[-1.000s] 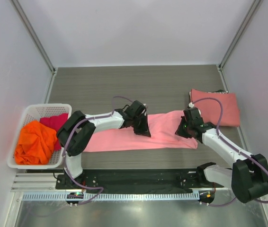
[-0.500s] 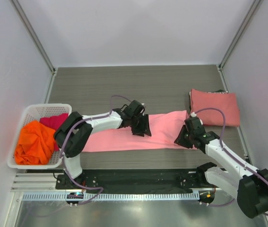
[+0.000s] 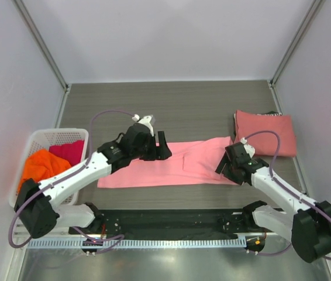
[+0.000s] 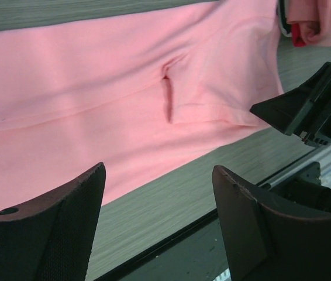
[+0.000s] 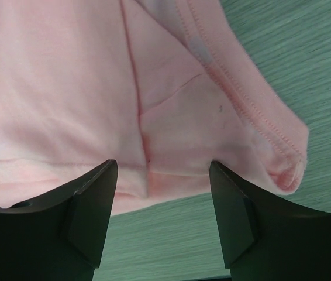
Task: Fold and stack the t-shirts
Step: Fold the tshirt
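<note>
Pink t-shirt (image 3: 177, 170) lies as a long folded strip across the worktop (image 3: 200, 105) in the top view, left hand (image 3: 163, 152) over its far edge, right hand (image 3: 224, 167) at its right end; a salmon-red t-shirt (image 3: 268, 133) sits folded far right. Left wrist view: jaws spread above the strip, gripping nothing. Right wrist view: jaws spread over the hemmed corner, empty.

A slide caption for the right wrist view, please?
Open right claw over the folded edge of the light pink t-shirt.
</note>
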Robot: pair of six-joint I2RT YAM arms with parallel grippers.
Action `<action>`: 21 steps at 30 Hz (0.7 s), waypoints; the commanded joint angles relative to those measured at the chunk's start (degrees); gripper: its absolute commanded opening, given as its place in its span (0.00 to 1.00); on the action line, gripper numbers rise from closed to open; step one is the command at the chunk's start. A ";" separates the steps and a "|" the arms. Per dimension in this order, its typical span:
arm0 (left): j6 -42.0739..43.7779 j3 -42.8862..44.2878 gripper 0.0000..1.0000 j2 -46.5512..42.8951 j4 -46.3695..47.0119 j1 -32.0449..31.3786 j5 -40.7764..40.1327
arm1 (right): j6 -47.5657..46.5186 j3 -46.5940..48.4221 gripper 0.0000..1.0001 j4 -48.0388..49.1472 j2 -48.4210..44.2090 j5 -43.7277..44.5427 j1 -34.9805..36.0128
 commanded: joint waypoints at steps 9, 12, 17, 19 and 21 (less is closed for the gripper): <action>-0.02 -10.79 0.75 -11.93 -3.42 5.85 -9.15 | -1.22 12.62 0.70 5.79 24.88 10.60 3.77; -0.02 -12.63 0.75 -13.51 -4.65 9.01 -10.20 | -4.13 22.55 0.70 5.79 32.37 12.80 2.63; 1.47 -14.48 0.76 -15.62 -5.18 11.22 -10.82 | -8.88 49.29 0.69 5.79 54.86 11.93 0.00; 1.65 -14.75 0.76 -15.89 -5.09 11.22 -11.00 | -10.28 60.92 0.69 3.87 67.90 11.84 -1.14; 1.83 -14.92 0.76 -15.45 -4.91 11.31 -10.21 | -11.34 84.89 0.69 -2.77 78.13 12.02 -2.03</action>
